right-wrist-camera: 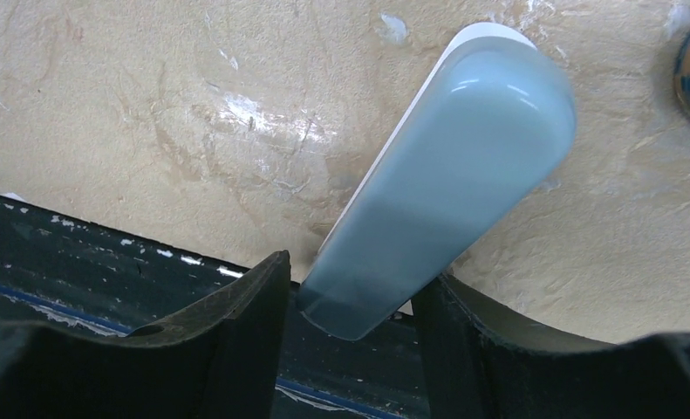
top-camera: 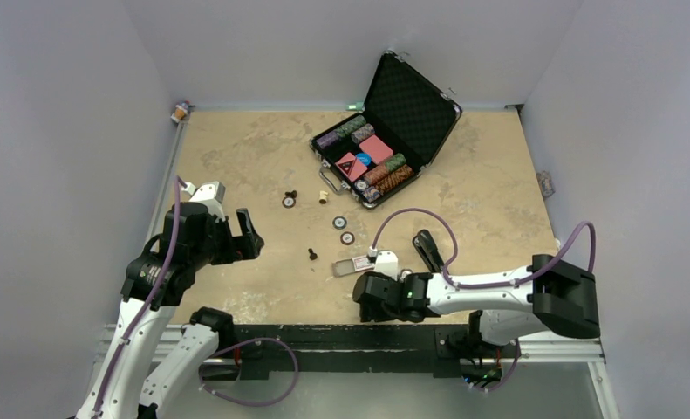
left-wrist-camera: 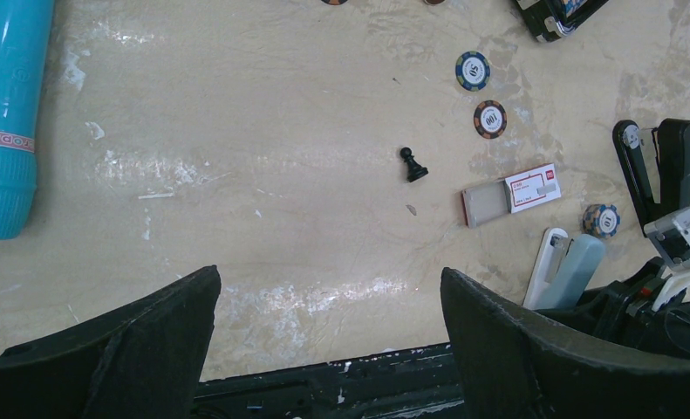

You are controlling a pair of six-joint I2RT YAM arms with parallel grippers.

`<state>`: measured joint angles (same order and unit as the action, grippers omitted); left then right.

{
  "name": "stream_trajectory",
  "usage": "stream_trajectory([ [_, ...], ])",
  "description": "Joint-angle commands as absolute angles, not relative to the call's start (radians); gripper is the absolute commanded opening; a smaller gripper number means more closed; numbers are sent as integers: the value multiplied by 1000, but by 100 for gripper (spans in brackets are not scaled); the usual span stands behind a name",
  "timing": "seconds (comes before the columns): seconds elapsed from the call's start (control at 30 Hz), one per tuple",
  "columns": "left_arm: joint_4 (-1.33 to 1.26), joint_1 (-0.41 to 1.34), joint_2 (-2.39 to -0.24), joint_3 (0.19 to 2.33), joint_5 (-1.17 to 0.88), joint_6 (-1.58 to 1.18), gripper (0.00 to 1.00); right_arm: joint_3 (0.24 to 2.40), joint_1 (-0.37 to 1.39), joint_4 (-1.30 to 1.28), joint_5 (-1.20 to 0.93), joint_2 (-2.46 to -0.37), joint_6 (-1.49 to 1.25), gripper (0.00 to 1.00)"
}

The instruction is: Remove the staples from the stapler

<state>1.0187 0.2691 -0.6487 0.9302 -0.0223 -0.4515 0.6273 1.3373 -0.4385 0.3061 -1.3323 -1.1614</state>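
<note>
The step in hand is securing the stapler (right-wrist-camera: pixel 463 148) before it can be opened. The right gripper (right-wrist-camera: pixel 351 272) stands narrow around the stapler's near end, one black finger close on each side. Whether the pads actually press it I cannot tell. The body runs away ahead of the fingers, slanting to their right, with its far end on the table (top-camera: pixel 236 157).

The staples are not visible. By my reading they are inside the stapler, which looks slightly parted in the left wrist view.

The stapler is a smooth, glossy pale-blue plastic shell with a rounded nose, over a thin white base. The tabletop is mottled, scuffed beige.

The left gripper (left-wrist-camera: pixel 328 279) hangs wide open and holds nothing. Ahead of it and to its right lie a red-and-white staple box (left-wrist-camera: pixel 511 194), slid half open, and a small black pawn (left-wrist-camera: pixel 413 166).

Next, I judge, one gripper must hold the base firm while the top is swung back to bare the magazine.
</note>
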Motion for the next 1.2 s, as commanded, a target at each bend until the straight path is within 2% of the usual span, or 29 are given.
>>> stream_trajectory([
  [0.0, 1002, 263, -646, 962, -26, -433, 100, 663, 1361, -542, 345, -1372, -1242, 56],
  [0.17, 1003, 262, -643, 962, -26, -433, 100, 693, 1377, -643, 364, -1358, -1350, 60],
  [0.4, 1002, 262, -640, 962, -30, -431, 100, 704, 1382, -752, 393, -1293, -1481, 55],
  [0.57, 1001, 262, -639, 962, -33, -430, 100, 729, 1382, -771, 414, -1300, -1472, 55],
  [0.8, 1001, 262, -637, 962, -35, -430, 100, 807, 1382, -785, 475, -1310, -1389, 60],
  [1.17, 999, 262, -638, 961, -37, -430, 100, 769, 1382, -716, 456, -1383, -1337, 61],
])
